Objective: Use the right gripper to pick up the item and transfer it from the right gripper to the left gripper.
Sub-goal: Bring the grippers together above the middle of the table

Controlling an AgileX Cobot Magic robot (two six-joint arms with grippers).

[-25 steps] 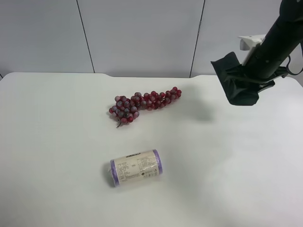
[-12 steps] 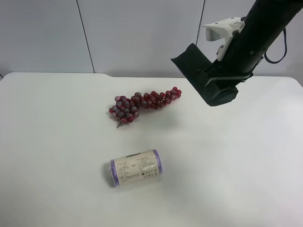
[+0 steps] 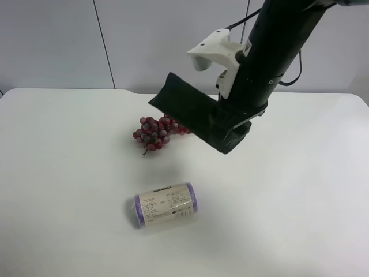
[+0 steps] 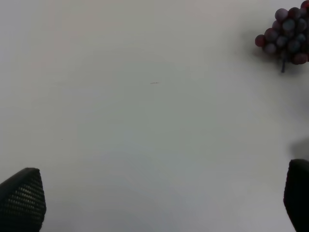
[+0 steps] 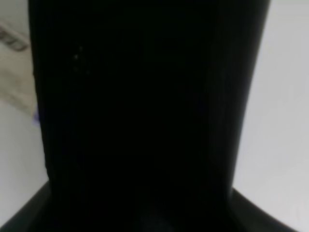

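The item (image 3: 184,109), a flat blackish-green soft case, hangs in the air over the table, tilted, with its free end toward the view's left. My right gripper (image 3: 233,128) is shut on its other end, on a thick black arm with a white bracket (image 3: 214,51). In the right wrist view the item (image 5: 145,96) fills nearly the whole picture and hides the fingers. My left gripper (image 4: 159,198) is open above bare table; only its two black fingertips (image 4: 21,198) show. It does not appear in the exterior high view.
A bunch of red grapes (image 3: 151,133) lies mid-table, partly hidden behind the held case, and shows in the left wrist view as the grapes (image 4: 287,34). A purple-ended labelled roll (image 3: 166,204) lies nearer the front. The white table (image 3: 300,219) spreads around them.
The right arm has swung from the view's far right toward the middle, carrying the case, which now covers part of the grapes. Grapes and roll have not moved.
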